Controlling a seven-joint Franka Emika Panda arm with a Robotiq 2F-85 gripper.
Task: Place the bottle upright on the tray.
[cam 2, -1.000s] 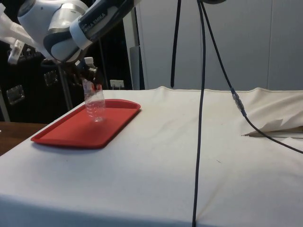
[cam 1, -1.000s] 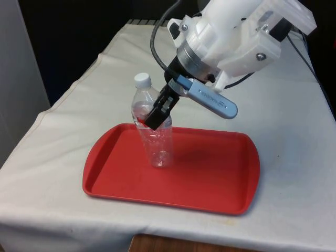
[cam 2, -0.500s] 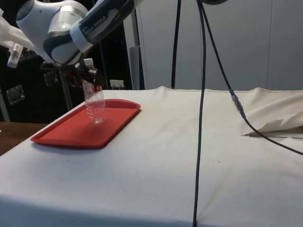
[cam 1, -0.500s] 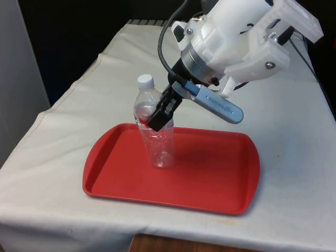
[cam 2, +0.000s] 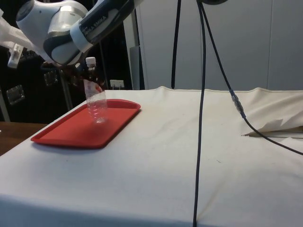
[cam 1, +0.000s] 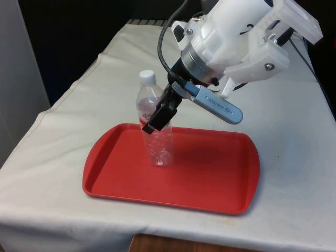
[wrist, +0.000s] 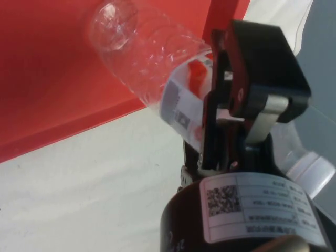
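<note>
One white-clothed table (cam 1: 294,157) lies under everything, well below the jaws. One red tray (cam 1: 210,173) sits on it, directly beneath the jaws; most of its floor spreads out bare to the side away from them. In the side view the tray (cam 2: 71,132) lies flat on the cloth under the arm.

The black gripper (cam 1: 156,116) hangs tilted above the tray, jaws open wide around the bottle at its label band. In the wrist view one finger (wrist: 257,73) is beside the label (wrist: 181,107); the other finger is hidden behind the bottle.

One clear plastic bottle (cam 1: 160,144) is between the jaws. Its base is down on the tray floor, below the jaws. Its body leans a little, not fully upright, with the neck rising above the jaws. The side view shows the same lean (cam 2: 98,106). The wrist view shows the ribbed empty lower body (wrist: 142,58) stretching away from the finger toward the tray.

One white cap (cam 1: 147,76) tops the bottle, above the jaws and clear of them; it also shows in the side view (cam 2: 90,60).
</note>
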